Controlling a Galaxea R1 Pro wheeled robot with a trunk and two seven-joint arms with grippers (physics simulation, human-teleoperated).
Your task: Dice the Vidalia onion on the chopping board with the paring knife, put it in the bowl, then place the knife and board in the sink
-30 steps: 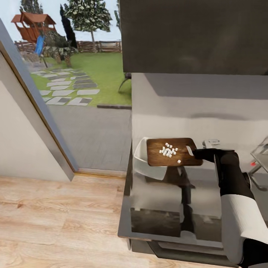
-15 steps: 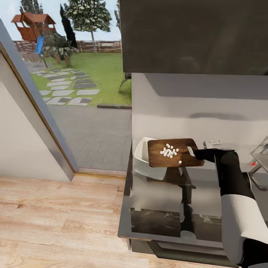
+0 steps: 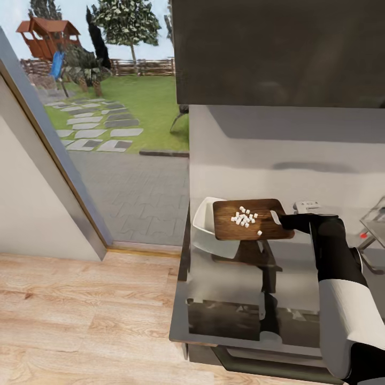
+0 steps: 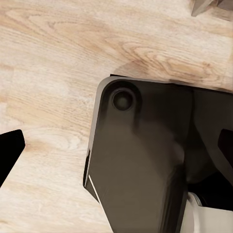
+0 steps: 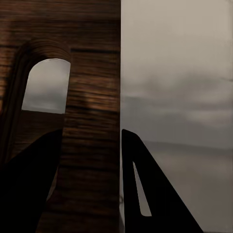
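Holding the dark-brown wooden chopping board [image 3: 251, 220] by its slotted end, the right pincer [image 3: 282, 220] seems clamped on it, raised above the glossy grey countertop [image 3: 224, 299]. White diced onion [image 3: 245, 217] lies beyond the pincer; tilt slowly towards the white squarish bowl [image 3: 206, 227] underneath the far end.

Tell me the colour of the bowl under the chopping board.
White; the bowl shows best in the head view, partly hidden beneath the dark-brown board.

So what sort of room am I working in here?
Most likely a home kitchen beside a garden door: a glossy grey countertop, a chopping board with diced onion over a white bowl, wood flooring.
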